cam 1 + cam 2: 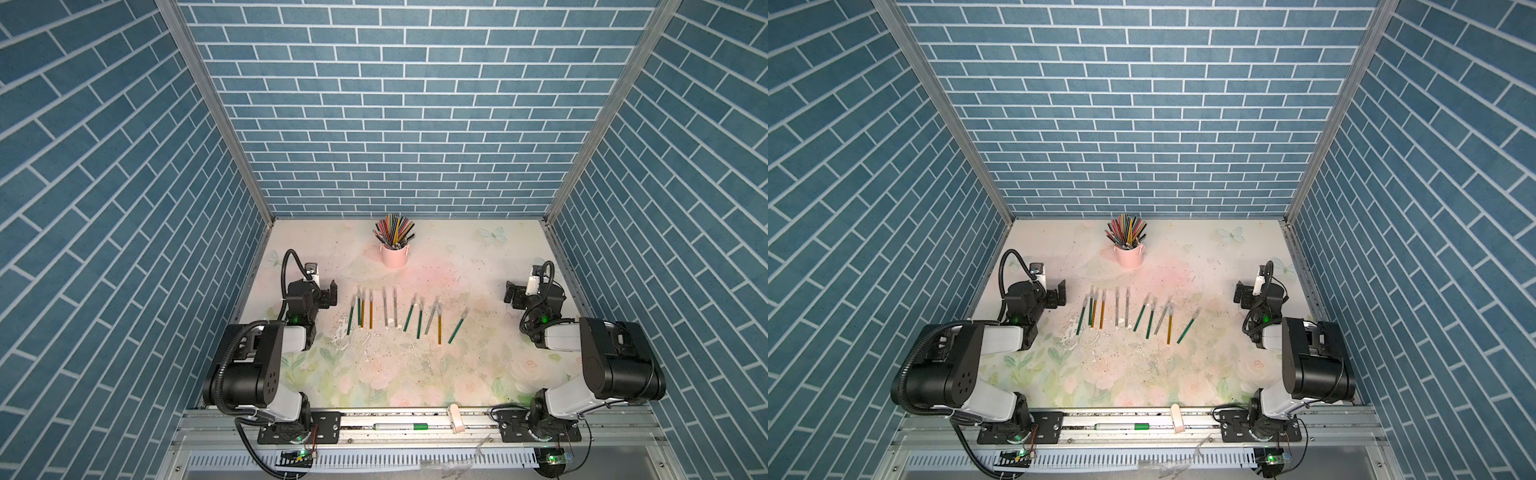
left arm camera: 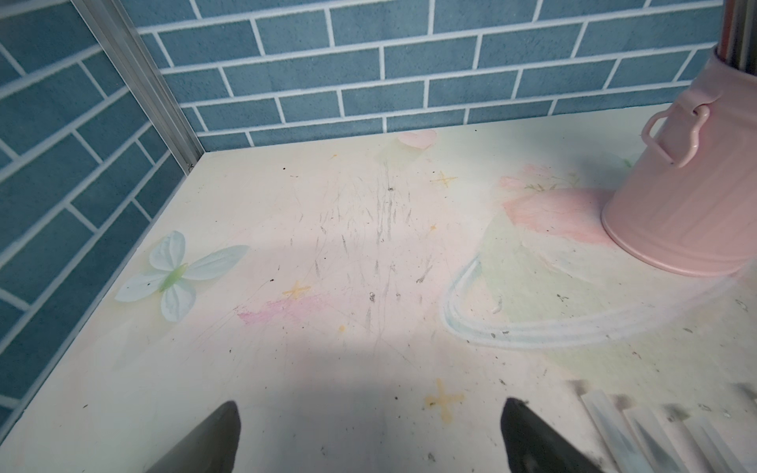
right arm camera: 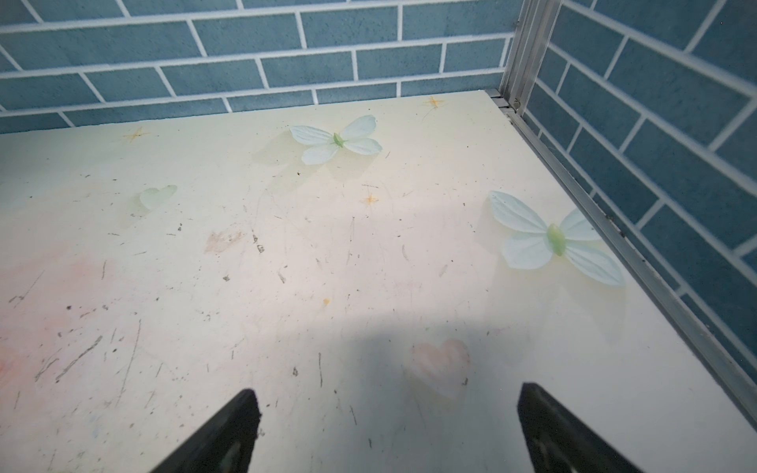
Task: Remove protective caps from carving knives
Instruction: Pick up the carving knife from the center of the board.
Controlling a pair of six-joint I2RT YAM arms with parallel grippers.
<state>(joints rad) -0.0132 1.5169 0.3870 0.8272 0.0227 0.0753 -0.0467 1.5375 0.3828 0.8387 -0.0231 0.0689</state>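
Gaping empty: left end effector, right end effector; thin carving knives w/ translucent caps.

Blue brick-patterned walls on three sides; pale floral tabletop

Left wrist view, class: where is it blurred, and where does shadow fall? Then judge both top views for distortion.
Left wrist view: the capped knives are smeared and soft, the pink cup sharper; a grey shadow lies on the table ahead of the left gripper. Both top views: wide-angle, walls splay outward; light even, no glare.
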